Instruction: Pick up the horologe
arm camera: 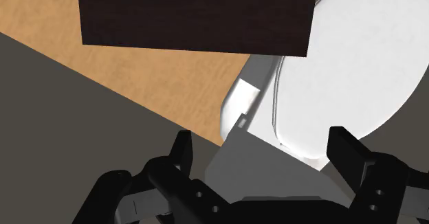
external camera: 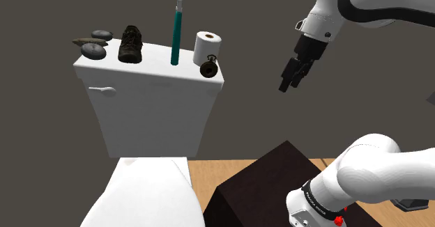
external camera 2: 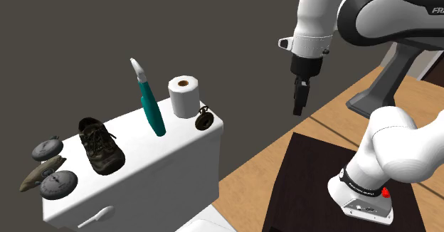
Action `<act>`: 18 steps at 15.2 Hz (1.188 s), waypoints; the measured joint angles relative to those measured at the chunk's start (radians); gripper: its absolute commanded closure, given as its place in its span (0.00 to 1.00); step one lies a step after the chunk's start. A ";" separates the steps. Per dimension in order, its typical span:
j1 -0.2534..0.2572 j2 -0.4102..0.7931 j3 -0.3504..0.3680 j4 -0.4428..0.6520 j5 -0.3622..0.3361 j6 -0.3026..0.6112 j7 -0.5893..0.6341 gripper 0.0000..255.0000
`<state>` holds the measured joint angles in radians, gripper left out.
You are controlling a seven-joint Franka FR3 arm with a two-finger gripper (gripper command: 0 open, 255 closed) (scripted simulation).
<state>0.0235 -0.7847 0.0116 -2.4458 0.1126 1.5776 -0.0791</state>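
Dark grey wall stands behind a white tank [external camera: 153,114]. On its top, in the upper middle of the shoulder view, the dark watch [external camera: 208,67] sits just beside a paper roll [external camera: 207,46]. At upper right the gripper [external camera: 286,86] hangs in air, fingers spread, holding nothing.

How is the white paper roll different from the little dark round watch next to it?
The white paper roll is pale; the small dark round watch is brownish-black. The roll is far bigger than the watch. The roll stands on its flat end; the watch seems propped on its edge. Both sit on the white toilet tank.
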 measured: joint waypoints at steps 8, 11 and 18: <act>-0.017 0.116 0.147 0.052 0.005 0.201 0.191 0.00; -0.041 0.200 0.220 0.115 -0.023 0.286 0.293 0.00; -0.121 0.388 0.397 0.272 -0.167 0.432 0.573 0.00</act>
<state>-0.0972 -0.3967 0.4087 -2.1735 -0.0544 2.0095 0.4941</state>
